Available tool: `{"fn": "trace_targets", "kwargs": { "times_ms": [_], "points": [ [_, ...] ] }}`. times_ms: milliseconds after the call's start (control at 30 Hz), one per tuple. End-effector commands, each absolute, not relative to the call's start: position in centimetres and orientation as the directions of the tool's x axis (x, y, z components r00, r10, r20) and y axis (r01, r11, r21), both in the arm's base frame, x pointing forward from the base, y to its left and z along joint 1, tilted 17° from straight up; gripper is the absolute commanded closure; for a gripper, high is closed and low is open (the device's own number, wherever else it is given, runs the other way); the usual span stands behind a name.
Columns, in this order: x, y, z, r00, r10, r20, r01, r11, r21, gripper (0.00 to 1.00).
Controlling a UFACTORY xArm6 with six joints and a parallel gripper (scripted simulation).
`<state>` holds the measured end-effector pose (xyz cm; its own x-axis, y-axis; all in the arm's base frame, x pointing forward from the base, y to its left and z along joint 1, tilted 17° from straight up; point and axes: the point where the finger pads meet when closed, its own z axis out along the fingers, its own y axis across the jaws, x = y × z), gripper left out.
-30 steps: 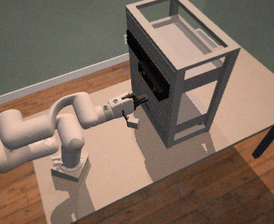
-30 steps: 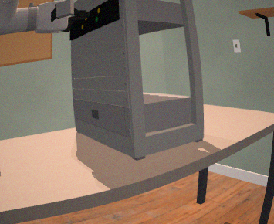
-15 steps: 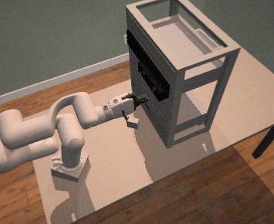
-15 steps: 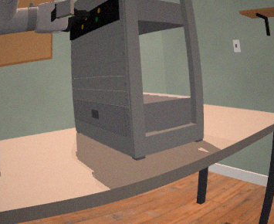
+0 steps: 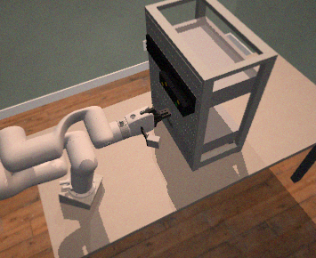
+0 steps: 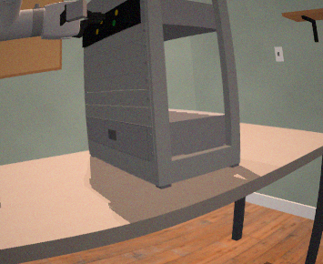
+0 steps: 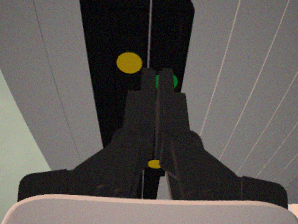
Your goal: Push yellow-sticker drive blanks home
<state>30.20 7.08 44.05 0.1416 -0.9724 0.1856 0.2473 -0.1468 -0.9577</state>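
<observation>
Open air around claw (image 5: 163, 115) | rack (image 5: 198, 133) front wall blocks ahead; table (image 5: 133, 187) far below

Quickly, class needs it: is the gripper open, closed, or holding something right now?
Gripper: closed, holding nothing, fingertips together in front of the green sticker.

The table (image 5: 279, 120) carried a grey rack (image 5: 199, 102), open-framed at top and at its 3 o'clock side. A black chassis front (image 5: 170, 77) ran across the upper part of the rack's face toward 9 o'clock; small yellow dots showed on it, too small to count. The white arm (image 5: 52, 147) stood on its base plate (image 5: 66, 197) at 8 o'clock of the rack. Its gripper (image 5: 164, 114), fingers closed together and empty, sat just beside the rack face at the chassis front.
</observation>
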Motion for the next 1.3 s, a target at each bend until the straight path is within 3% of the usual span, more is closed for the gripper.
{"fn": "trace_targets", "kwargs": {
  "times_ms": [0,1267],
  "points": [
    [30.1,7.2,44.2,0.141,-0.973,0.185,0.250,-0.146,-0.957,1.00],
    [28.0,15.7,41.6,0.141,-0.973,0.185,0.250,-0.146,-0.957,1.00]
  ]
}}
